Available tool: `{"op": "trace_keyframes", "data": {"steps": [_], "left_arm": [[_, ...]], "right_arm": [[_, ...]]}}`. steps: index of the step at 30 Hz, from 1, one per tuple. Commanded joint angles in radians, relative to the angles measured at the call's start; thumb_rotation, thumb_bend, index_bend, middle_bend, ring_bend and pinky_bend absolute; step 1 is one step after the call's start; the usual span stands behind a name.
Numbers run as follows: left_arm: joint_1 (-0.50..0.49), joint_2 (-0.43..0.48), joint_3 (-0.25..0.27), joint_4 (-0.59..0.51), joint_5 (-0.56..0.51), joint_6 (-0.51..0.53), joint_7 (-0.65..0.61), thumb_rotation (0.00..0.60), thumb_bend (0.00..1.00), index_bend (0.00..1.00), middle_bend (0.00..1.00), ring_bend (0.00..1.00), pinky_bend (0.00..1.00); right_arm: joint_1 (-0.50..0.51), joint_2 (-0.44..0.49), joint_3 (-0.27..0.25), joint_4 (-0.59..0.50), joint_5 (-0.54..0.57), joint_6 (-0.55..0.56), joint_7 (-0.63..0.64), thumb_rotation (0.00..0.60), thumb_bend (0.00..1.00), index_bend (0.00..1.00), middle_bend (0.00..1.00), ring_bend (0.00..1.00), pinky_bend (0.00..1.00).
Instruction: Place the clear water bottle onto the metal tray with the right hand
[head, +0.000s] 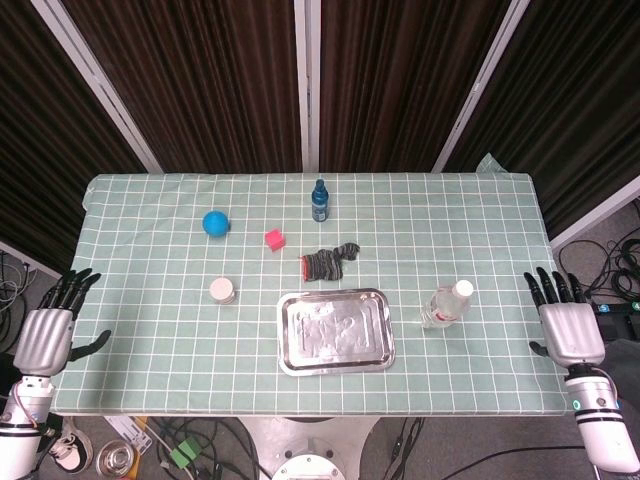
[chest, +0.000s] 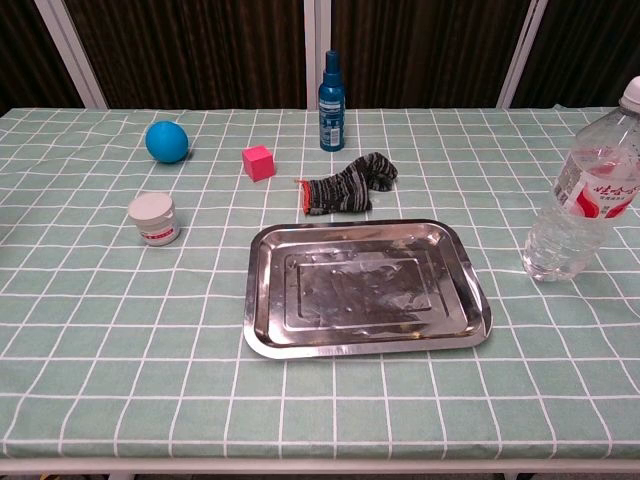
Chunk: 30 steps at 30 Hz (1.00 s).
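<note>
The clear water bottle (head: 445, 305) (chest: 585, 195) stands upright on the checked cloth, white cap on top, red-and-white label around it, to the right of the metal tray (head: 336, 331) (chest: 364, 288). The tray lies empty near the front middle of the table. My right hand (head: 563, 320) hovers off the table's right edge, fingers spread, holding nothing, well right of the bottle. My left hand (head: 52, 328) hangs beyond the left edge, fingers also apart and empty. Neither hand shows in the chest view.
A striped grey sock (head: 330, 263) (chest: 345, 185) lies just behind the tray. Further back stand a blue spray bottle (head: 319, 200) (chest: 331, 90), a pink cube (head: 274, 239) (chest: 258, 162) and a blue ball (head: 216, 223) (chest: 166, 141). A small white jar (head: 222, 290) (chest: 154, 219) sits left of the tray.
</note>
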Motion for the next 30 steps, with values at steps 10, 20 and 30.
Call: {"op": "trace_keyframes", "data": {"steps": [10,20,30], "left_arm": [[-0.002,0.003,0.001,-0.006,0.004,0.001,0.007,0.6,0.24,0.16,0.18,0.09,0.19],[0.0,-0.005,0.005,0.016,-0.006,-0.01,-0.017,0.6,0.24,0.16,0.18,0.09,0.19],[-0.002,-0.022,0.008,0.045,0.005,-0.006,-0.014,0.6,0.24,0.16,0.18,0.09,0.19]], "right_arm": [[-0.078,-0.013,0.027,-0.005,-0.043,0.075,0.198,0.6,0.0,0.0,0.0,0.0,0.0],[-0.01,-0.029,0.062,0.103,-0.176,-0.229,1.062,0.6,0.0,0.0,0.0,0.0,0.0],[0.104,-0.155,0.039,0.383,-0.364,-0.301,1.455,0.6,0.0,0.0,0.0,0.0,0.0]]}}
